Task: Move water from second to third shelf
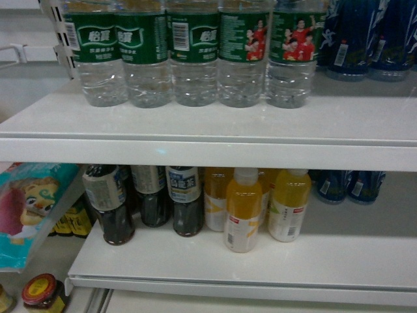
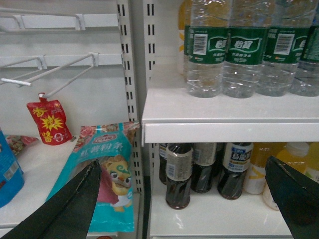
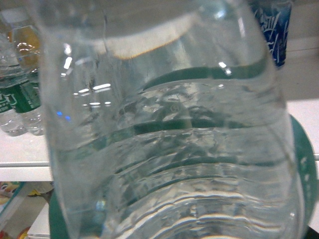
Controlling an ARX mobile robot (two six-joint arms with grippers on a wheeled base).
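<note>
Water (image 3: 169, 149) up close against the right wrist camera (grip itself unseen, cannot tell), left gripper (image 2: 184, 199) spread idle; next, lowering toward the third shelf (image 1: 260, 261).

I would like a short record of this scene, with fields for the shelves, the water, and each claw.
upper shelf: row of water bottles, green labels; dark blue bottles at right
lower shelf: dark drink bottles, yellow drink bottles
left claw: open, empty, in front of the lower shelf
right claw: not visible; a clear ribbed water bottle fills its camera view, grip cannot be confirmed
left of shelves: snack bag and hanging red packet
</note>
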